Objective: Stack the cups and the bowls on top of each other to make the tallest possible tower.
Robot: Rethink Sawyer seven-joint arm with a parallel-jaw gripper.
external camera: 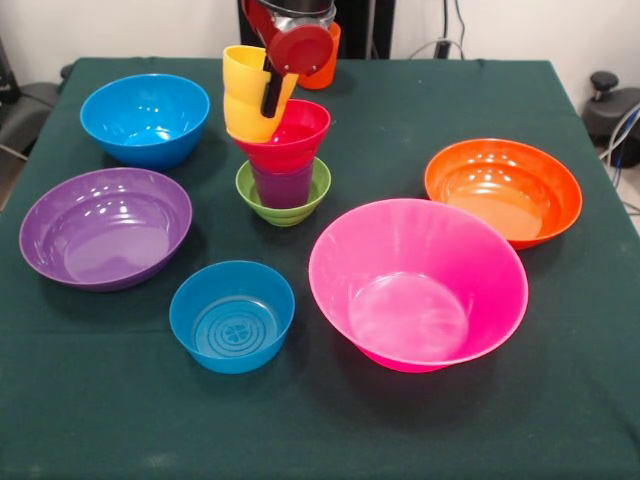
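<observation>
The tower stands at the table's middle: a small green bowl (283, 205), a purple cup (283, 185) in it, a red bowl (287, 135) on that. A yellow cup (247, 95) leans to the left with its bottom in the air at the red bowl's left rim. My gripper (271, 102) comes down from the top edge. One black finger (272, 92) lies against the yellow cup's right wall, gripping its rim. An orange cup (326, 62) stands behind the gripper near the far edge, partly hidden.
Round the tower lie a mid-sized blue bowl (145, 118) at the far left, a purple bowl (105, 227) at the left, a small blue bowl (232, 315) in front, a large pink bowl (418, 283) at the front right and an orange bowl (503, 190) at the right.
</observation>
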